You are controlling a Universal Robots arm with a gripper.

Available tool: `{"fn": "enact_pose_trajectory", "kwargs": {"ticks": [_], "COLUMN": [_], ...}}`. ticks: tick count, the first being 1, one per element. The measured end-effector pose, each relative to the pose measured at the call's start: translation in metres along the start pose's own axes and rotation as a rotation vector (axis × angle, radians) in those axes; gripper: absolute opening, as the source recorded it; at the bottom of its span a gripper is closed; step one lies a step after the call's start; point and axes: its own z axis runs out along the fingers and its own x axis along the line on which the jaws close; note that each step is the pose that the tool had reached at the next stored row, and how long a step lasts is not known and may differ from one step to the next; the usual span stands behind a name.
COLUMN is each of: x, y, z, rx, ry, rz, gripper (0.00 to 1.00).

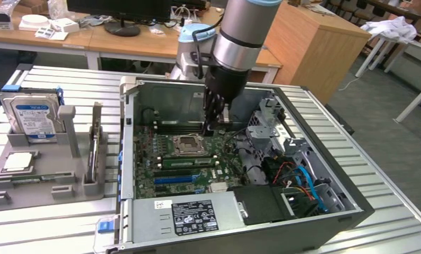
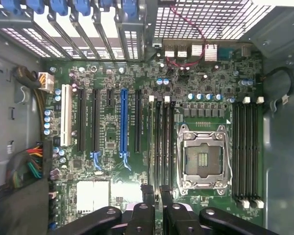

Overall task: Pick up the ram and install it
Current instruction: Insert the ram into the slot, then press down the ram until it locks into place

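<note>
Seated beside processor socket (image 1: 188, 144), ram (image 1: 185, 161), long, narrow, green

fyi you've got an open pc case (image 1: 341, 211), mobo (image 2: 112, 98) w/ empty cpu socket (image 2: 202, 156) + blue pcie slot (image 2: 123, 122). hdd (image 1: 33, 116) and cpu chip (image 1: 18, 161) sit in grey holder (image 1: 52, 182), exterior view's left.

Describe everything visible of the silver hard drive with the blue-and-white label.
The silver hard drive stands upright in a slot of the grey plastic holder, label facing the camera, a blue rail across its top. It sits at the exterior view's left, outside the dark computer case, untouched by the black tool.
</note>
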Motion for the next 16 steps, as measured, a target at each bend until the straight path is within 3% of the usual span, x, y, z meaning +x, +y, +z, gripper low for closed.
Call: {"fn": "enact_pose_trajectory", "kwargs": {"ticks": [4, 8, 16], "x": [0.0, -0.001, -0.001], "y": [0.0004, 0.0014, 0.0014], "z": [-0.0096, -0.036, -0.0362], "rx": [-0.0001, 0.0, 0.0], "ry": [0.0002, 0.0, 0.0001], "rz": [0.0, 0.0, 0.0], "gripper": [0.19, 0.19, 0.19]}}
